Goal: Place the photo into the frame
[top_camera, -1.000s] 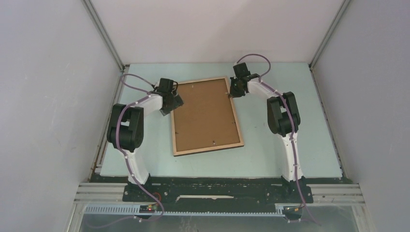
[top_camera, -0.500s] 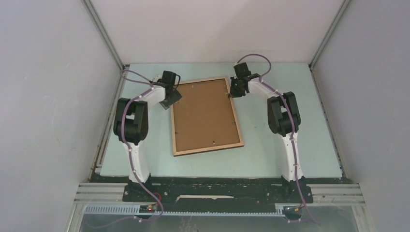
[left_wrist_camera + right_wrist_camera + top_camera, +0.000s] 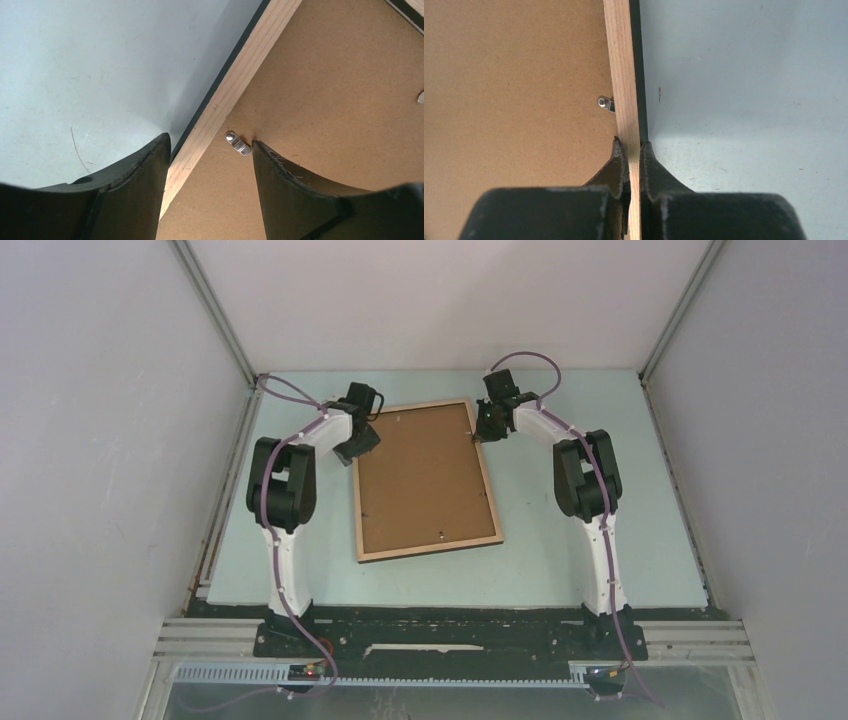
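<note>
You saw the left gripper advance along the thin tan wooden frame, back-up mid-table: jaws part-narrowed, empty, astride the rail, probably for the small metal clip. The right gripper stayed clamped on the opposite rail.

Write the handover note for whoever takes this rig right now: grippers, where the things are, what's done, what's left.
Left gripper: open, jaws astride the left rail of the frame, beside a metal tab, not clamped.
Right gripper: shut on the frame's right rail.
Frame: flat on the table, back side up, with the brown backing board seated in it.
Photo: in no view. It may be under the board, but that cannot be told.
Done: the board sits in the frame.
Left: confirm the photo is inside, likely secure the tabs, then release.
</note>
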Robot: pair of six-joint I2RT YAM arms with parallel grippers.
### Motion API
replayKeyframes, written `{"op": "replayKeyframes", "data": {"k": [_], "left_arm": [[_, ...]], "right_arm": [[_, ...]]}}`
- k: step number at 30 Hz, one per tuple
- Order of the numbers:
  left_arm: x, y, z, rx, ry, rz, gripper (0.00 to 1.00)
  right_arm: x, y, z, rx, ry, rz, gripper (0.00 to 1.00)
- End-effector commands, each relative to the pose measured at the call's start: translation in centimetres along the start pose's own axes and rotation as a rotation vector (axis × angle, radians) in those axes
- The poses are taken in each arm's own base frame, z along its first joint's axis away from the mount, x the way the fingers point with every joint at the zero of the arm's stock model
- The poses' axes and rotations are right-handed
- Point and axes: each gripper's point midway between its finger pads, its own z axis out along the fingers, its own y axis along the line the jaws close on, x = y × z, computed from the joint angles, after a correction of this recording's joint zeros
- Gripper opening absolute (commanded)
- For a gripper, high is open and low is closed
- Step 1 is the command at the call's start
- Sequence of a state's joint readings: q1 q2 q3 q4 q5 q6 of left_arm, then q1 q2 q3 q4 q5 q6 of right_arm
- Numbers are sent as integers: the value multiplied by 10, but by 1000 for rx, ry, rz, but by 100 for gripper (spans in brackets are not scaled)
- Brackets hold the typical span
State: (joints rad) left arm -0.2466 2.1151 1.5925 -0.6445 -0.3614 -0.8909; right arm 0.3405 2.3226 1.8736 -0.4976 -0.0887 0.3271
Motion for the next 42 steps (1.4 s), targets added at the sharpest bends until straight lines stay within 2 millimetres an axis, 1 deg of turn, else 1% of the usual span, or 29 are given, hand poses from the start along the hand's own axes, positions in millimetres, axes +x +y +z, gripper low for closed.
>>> {"op": "replayKeyframes", "data": {"k": [1,5,8,10,12,14,17,21,22,24,26,29,30,32,34,37,38,39,40,41,42], "left_arm": [[-10,-2,-4,-25,-30,-17,67],[-6,4,-4,-42,-17,-13,67],[-3,11,-2,-67,-15,1,60],[-4,15,-2,-76,-20,10,52],[-6,17,-2,-79,-24,28,41],[-8,19,-2,-77,-29,25,33],[-8,23,-2,-73,-30,11,26],[-7,20,4,-28,-5,5,20],[-8,19,4,-19,-1,9,17],[-11,19,4,-11,-5,15,6],[-14,17,1,25,-4,24,0],[-13,4,-8,163,9,35,1],[-12,0,-12,213,11,38,4],[-8,-4,-18,287,18,24,13],[-1,-6,-21,342,60,-6,16],[17,-11,-24,426,154,-33,18],[24,-12,-26,452,176,-41,21],[36,-8,-27,469,206,-54,28],[38,-13,-32,512,214,-63,32],[51,-11,-36,542,254,-88,36],[58,-10,-39,563,281,-106,38]], "right_arm": [[6,1,-2,-7,36,25,0],[7,0,-2,-7,38,26,0],[7,0,-2,-9,38,28,0],[7,0,-2,-10,40,29,0],[7,0,-2,-11,41,28,0],[8,1,-1,-14,43,28,0],[8,1,-1,-17,44,28,0],[8,2,-2,-23,44,27,0],[7,2,-2,-22,42,26,0],[8,0,-2,-14,43,26,0],[6,1,-2,-21,44,28,0],[6,1,-4,-21,44,22,0],[6,0,-3,-19,42,21,0],[4,0,-3,-23,41,21,0],[3,2,-3,-35,39,16,0],[-1,7,-4,-54,29,-2,0],[-2,8,-4,-56,28,-9,0],[-3,9,-4,-57,26,-15,0],[-5,9,-4,-58,22,-21,0],[-8,9,-4,-63,18,-28,0],[-10,10,-4,-68,14,-39,0]]}}
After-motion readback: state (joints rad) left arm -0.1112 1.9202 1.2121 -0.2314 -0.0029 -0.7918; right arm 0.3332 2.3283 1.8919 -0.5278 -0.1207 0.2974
